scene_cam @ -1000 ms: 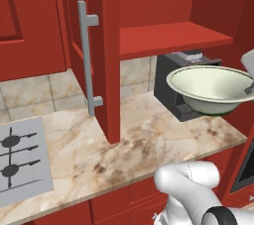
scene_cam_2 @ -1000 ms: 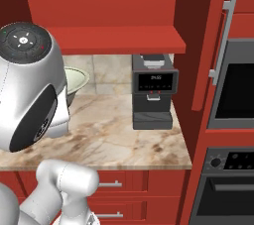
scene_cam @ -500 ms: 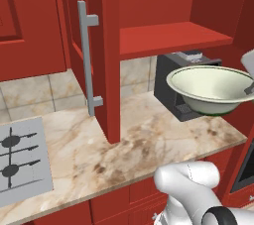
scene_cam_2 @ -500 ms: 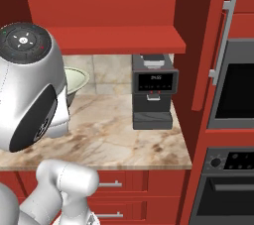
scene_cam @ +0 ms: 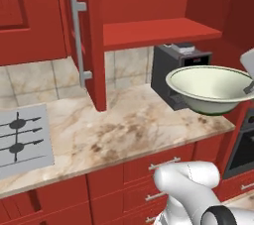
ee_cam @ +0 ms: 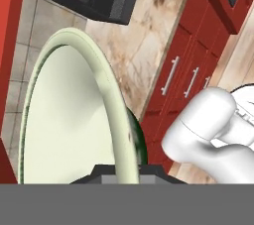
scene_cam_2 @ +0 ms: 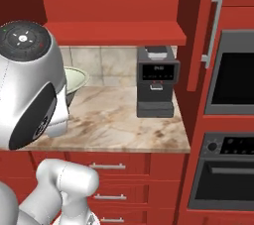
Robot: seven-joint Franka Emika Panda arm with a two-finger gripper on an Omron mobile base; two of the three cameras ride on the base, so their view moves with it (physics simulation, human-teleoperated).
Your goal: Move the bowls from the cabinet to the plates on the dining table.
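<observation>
Bowls, item 1: cream-white bowl with a dark green foot, carried in the air above the right end of the marble table, just in front of the black coffee machine. It sits clear of the open red cabinet, whose inner shelf shows bare where visible. Mouth up and close to level, likely so it travels steadily. Contents: none seen; the pale inside looks bare.

Claw: pressed together on the bowl's rim, 1 finger inside the wall and 1 outside, seen in the hand view.

Cabinet door: swung open, its grey bar handle facing out.

Grey cooktop: at the left end of the same table, well apart from the bowl.

Judgement: pickup looks done; the carry to a plate remains.
</observation>
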